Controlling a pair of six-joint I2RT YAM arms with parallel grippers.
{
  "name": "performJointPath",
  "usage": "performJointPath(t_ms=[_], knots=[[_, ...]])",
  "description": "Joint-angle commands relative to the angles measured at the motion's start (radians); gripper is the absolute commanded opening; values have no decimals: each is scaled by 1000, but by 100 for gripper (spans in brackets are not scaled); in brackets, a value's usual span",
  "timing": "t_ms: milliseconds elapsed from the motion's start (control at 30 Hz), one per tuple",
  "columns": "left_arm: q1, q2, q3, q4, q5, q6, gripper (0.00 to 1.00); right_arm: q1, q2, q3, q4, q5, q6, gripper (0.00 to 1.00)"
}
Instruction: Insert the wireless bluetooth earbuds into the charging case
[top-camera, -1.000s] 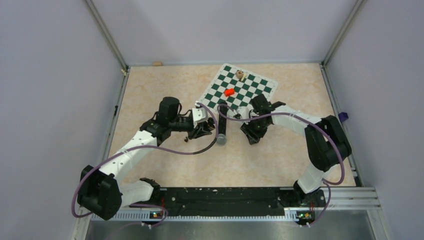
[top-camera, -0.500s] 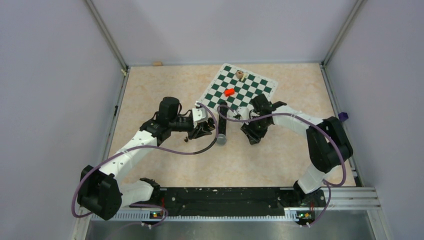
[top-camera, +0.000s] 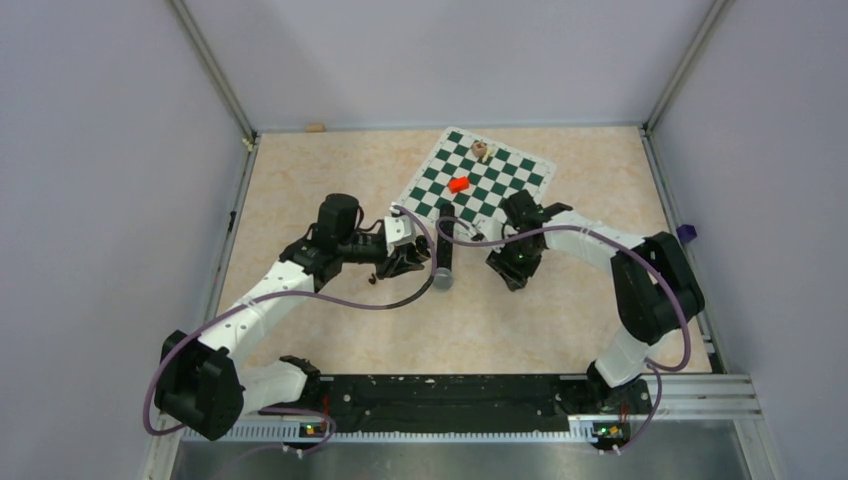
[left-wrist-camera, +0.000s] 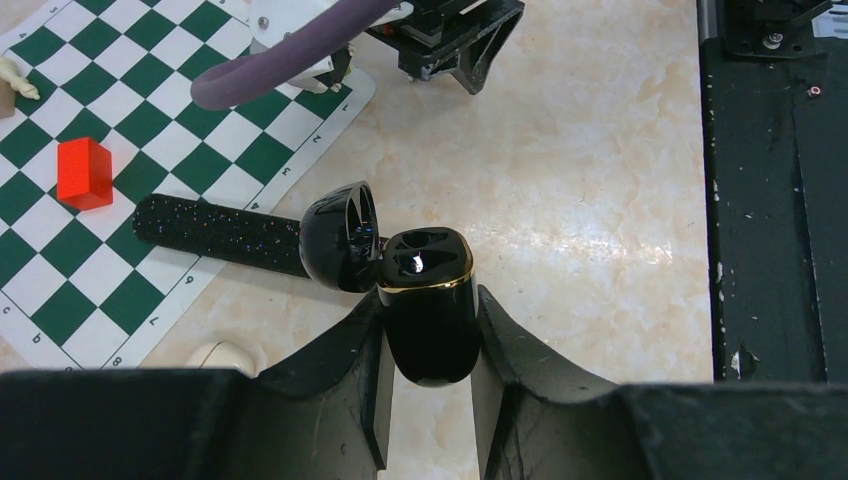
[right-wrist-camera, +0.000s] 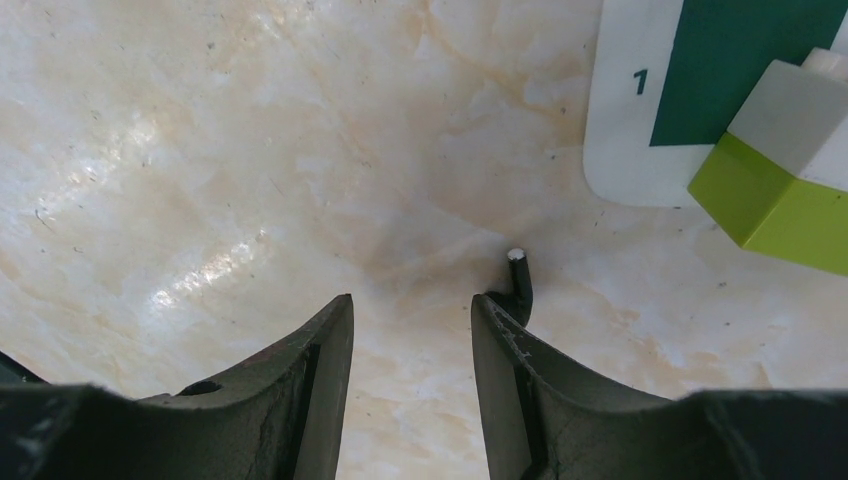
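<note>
My left gripper (left-wrist-camera: 428, 300) is shut on the glossy black charging case (left-wrist-camera: 430, 310). The case has a gold rim, stands upright, and its lid is hinged open to the left. Its wells look dark and I cannot tell their contents. An off-white rounded object lies on the table left of my left fingers. My right gripper (right-wrist-camera: 412, 305) is open and empty, low over the table. A black earbud (right-wrist-camera: 518, 285) with a white-tipped stem lies just outside its right fingertip. In the top view the left gripper (top-camera: 410, 258) and right gripper (top-camera: 515, 270) face each other across the microphone.
A black speckled microphone (left-wrist-camera: 215, 232) lies partly on the green-and-white chessboard (top-camera: 500, 185), just behind the case lid. A red block (left-wrist-camera: 84, 173) and a small chess piece (top-camera: 481, 151) sit on the board. A yellow-green and grey block (right-wrist-camera: 780, 190) lies by the board's corner.
My right gripper has shifted slightly right and towards me. The left arm holds still with the case.
</note>
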Motion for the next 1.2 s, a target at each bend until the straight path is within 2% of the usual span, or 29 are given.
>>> performJointPath(t_ms=[0, 233, 400, 600, 800, 1167], knots=[[4, -7, 2, 42, 29, -1, 0, 2, -60, 26, -50, 50, -28, 46], [3, 2, 5, 42, 33, -4, 0, -8, -152, 6, -85, 97, -38, 46], [3, -4, 5, 41, 32, -7, 0, -62, -193, 24, -91, 126, -10, 46], [4, -12, 7, 38, 28, -9, 0, -148, -102, 26, -79, -15, 82, 45], [3, -20, 5, 37, 29, -7, 0, -163, -27, 6, -36, -129, 129, 44], [4, -22, 4, 39, 32, -5, 0, -164, -45, -15, 80, -101, 186, 47]])
